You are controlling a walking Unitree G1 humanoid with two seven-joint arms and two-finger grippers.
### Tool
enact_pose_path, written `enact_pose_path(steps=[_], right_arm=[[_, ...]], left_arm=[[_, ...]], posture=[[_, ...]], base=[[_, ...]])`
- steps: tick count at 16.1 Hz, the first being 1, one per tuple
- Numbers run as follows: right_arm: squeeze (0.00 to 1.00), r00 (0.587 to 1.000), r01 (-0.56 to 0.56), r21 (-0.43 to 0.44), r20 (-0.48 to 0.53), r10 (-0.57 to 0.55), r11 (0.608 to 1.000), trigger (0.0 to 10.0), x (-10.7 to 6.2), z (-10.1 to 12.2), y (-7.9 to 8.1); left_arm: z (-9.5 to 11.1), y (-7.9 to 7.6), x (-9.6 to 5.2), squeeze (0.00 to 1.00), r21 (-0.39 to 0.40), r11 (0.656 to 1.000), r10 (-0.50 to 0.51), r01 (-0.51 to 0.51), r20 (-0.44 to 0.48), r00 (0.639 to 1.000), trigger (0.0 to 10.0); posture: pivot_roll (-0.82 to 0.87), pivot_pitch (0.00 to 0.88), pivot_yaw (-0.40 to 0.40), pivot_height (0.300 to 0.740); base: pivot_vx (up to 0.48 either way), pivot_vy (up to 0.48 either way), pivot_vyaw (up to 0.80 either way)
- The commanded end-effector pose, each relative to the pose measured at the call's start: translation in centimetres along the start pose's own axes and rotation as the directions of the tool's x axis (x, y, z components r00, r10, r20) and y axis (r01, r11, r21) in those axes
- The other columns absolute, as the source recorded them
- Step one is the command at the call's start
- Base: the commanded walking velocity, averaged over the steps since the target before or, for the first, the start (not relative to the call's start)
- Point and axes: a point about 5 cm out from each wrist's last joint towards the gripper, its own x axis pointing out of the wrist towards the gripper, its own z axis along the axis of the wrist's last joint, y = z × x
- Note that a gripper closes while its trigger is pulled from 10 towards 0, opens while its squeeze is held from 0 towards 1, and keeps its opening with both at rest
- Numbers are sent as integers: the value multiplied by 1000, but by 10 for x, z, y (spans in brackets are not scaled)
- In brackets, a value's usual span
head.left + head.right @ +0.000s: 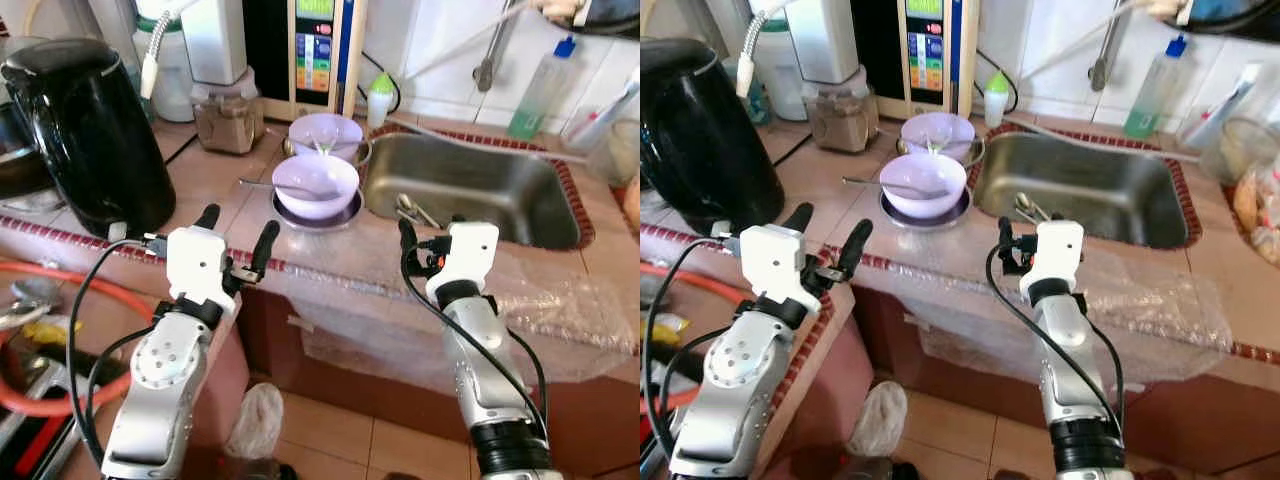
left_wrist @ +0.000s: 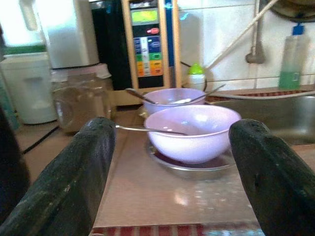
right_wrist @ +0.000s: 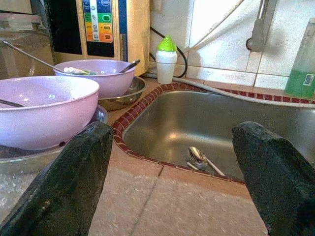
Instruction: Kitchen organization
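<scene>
At counter's front edge, left gripper (image 1: 236,232) and right gripper (image 3: 172,172) hover with fingers spread, lined up on near lilac bowl (image 1: 315,187) and sink (image 1: 470,185), likely pre-grasp.

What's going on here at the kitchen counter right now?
The robot faces the counter with both arms raised and holds nothing. Its left end effector is open, aimed at the near purple bowl, which has a spoon in it. The right end effector is open at the sink edge, where spoons lie.
</scene>
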Motion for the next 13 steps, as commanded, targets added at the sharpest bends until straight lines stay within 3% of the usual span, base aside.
enact_pose_path(steps=[1, 7, 10, 13], right_arm=[[0, 1000, 12, -7, 6, -12, 1000, 10000, 2, 2, -3], [0, 1000, 16, -3, 9, -16, 1000, 10000, 2, 2, -3], [0, 1000, 4, 4, 14, -4, 1000, 10000, 1, 2, -1], [0, 1000, -3, 9, 23, 3, 1000, 10000, 0, 3, 0]], left_arm=[[3, -1, 1, 0, 1, 1000, -11, 11, 6, 1000, 10000], [1, -1, 0, 0, 1, 1000, -10, 10, 1, 1000, 10000], [2, 6, -2, 0, 27, 998, 50, -50, 13, 999, 10000], [3, 12, -6, 0, 0, 998, 59, -59, 8, 998, 10000]], posture=[[20, 0, 1, 740], [21, 0, 5, 740], [21, 0, 5, 740], [22, 0, 4, 740]], base=[[0, -322, 0], [0, -340, 0], [0, 0, 0], [0, 0, 0]])
